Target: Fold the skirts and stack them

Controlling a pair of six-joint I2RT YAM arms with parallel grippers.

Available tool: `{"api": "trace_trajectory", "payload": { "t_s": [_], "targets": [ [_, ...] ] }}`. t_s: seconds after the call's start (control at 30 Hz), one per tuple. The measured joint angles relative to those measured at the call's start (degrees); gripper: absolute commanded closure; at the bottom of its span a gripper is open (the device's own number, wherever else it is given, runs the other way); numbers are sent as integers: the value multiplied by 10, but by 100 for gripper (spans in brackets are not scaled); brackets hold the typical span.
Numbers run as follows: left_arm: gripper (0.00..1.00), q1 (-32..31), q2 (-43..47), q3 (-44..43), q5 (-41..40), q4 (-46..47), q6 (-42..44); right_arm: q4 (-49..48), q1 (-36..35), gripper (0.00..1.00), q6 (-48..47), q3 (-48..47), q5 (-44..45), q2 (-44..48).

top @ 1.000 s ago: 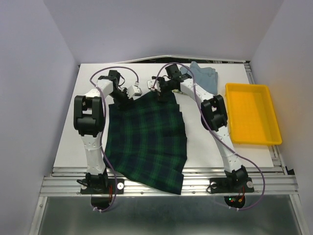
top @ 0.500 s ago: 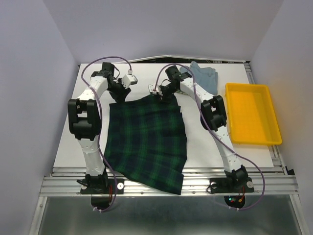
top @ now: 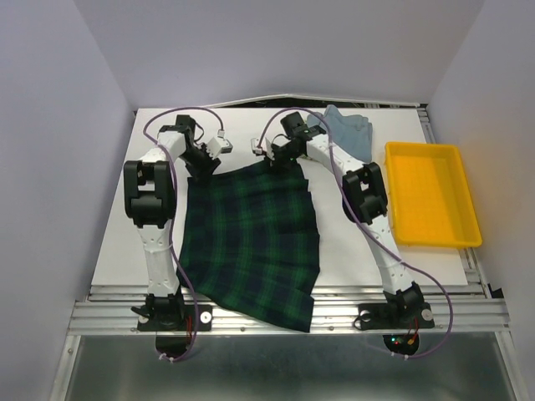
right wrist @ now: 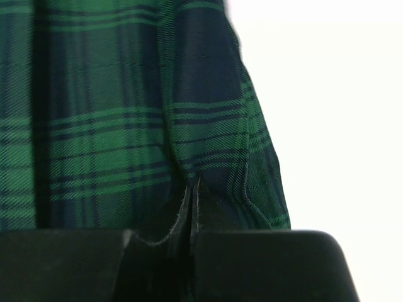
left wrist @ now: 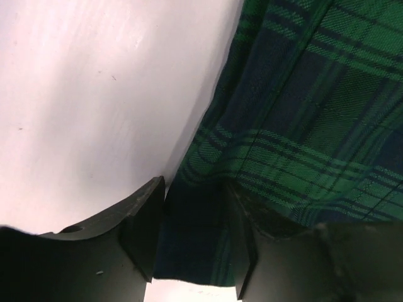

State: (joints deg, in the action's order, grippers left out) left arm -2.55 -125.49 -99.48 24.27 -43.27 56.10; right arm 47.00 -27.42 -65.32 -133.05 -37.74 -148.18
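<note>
While right pincer (right wrist: 191,195) is clenching the dark green-navy plaid cloth skirt's (top: 251,238) far-right corner on the white bench (top: 113,242), left pincer (left wrist: 195,192) is gaping astride the far-left corner; it should be closing fully before lifting.

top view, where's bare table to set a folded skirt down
Bare table left of the left arm, and the strip between the plaid skirt and the yellow tray, crossed by the right arm. Crowded at the far edge: left hand, right hand, blue-grey skirt.

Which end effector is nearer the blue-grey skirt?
Right. The right end effector is at the far right corner of the plaid skirt, near the blue-grey skirt; the left end effector is at its far left corner.
</note>
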Motion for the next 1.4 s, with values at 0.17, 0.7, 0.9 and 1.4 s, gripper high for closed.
{"api": "trace_trajectory", "payload": {
  "t_s": [0.17, 0.7, 0.9, 1.4],
  "targets": [
    [97, 0, 1, 0, -2, -3, 8, -87, -8, 99, 62, 8, 75, 3],
    [100, 30, 64, -37, -36, 216, -181, -506, -20, 99, 119, -76, 288, -63],
    [100, 40, 207, 25, -20, 271, -167, -520, -26, 99, 141, 74, 263, 95],
    [100, 32, 404, 389, 17, 256, 19, -297, -104, 99, 116, 510, 179, 448]
  ]
}}
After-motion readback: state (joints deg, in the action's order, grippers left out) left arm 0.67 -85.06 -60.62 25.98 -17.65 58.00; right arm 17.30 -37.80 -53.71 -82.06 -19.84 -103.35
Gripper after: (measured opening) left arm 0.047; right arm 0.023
